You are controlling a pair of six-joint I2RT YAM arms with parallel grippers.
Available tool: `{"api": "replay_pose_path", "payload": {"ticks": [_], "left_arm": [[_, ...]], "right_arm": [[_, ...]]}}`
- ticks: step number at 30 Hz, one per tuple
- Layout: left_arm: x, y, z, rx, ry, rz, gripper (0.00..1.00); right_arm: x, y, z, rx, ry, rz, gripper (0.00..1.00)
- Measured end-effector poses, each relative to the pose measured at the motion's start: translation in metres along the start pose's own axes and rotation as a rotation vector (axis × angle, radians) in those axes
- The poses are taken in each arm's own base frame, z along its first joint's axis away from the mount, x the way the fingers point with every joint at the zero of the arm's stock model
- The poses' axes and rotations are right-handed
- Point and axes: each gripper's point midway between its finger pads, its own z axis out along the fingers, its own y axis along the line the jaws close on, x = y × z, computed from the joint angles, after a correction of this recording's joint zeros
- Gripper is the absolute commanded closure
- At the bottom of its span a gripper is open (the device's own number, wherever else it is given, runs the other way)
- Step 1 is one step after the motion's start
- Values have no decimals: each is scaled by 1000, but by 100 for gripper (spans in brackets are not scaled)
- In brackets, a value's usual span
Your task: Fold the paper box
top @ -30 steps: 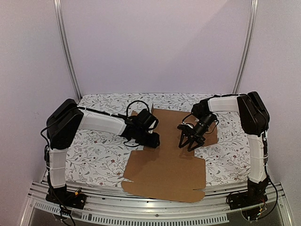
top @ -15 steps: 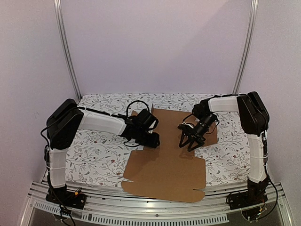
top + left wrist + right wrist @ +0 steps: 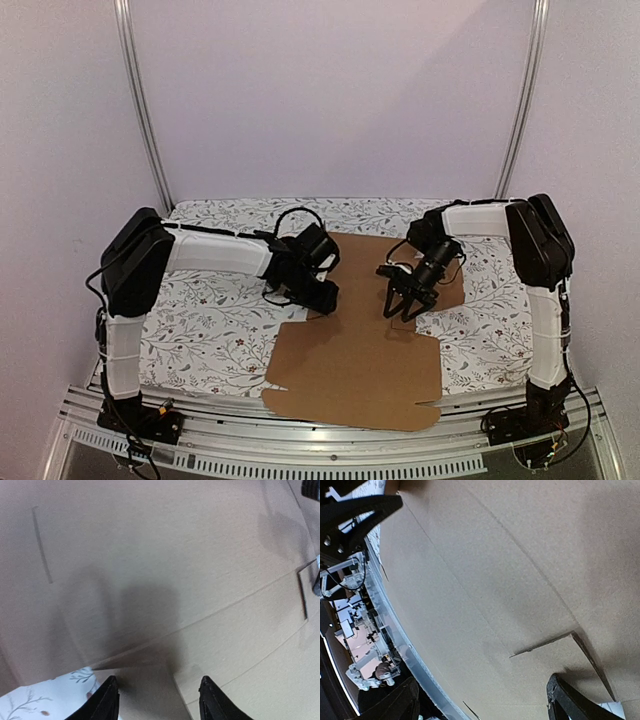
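The paper box (image 3: 350,350) lies flat, an unfolded cardboard sheet in the middle of the surface (image 3: 200,320), with its near edge at the front rail (image 3: 180,425). It looks light and stiff, likely bending only along its creases, so lift it by the side flaps. The left jaws stand half open astride the left flap's corner. The right jaws gape wide above the sheet. Neither grips anything. Cloth shows bare on both sides.

Left gripper (image 3: 322,297) and right gripper (image 3: 400,311) both point downward, jaws spread apart.
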Motion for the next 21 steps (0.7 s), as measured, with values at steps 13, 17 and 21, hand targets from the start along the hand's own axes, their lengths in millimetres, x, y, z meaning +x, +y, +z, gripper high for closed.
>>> {"api": "replay_pose_path", "payload": {"ticks": [13, 17, 21], "left_arm": [[-92, 88, -150, -165, -293, -85, 26], [-92, 149, -128, -190, -249, -220, 26], [-70, 169, -79, -181, -128, -261, 27]], "right_arm": [[5, 87, -146, 314, -377, -409, 1], [2, 87, -189, 531, -610, -525, 1], [-4, 80, -226, 641, -790, -515, 1]]}}
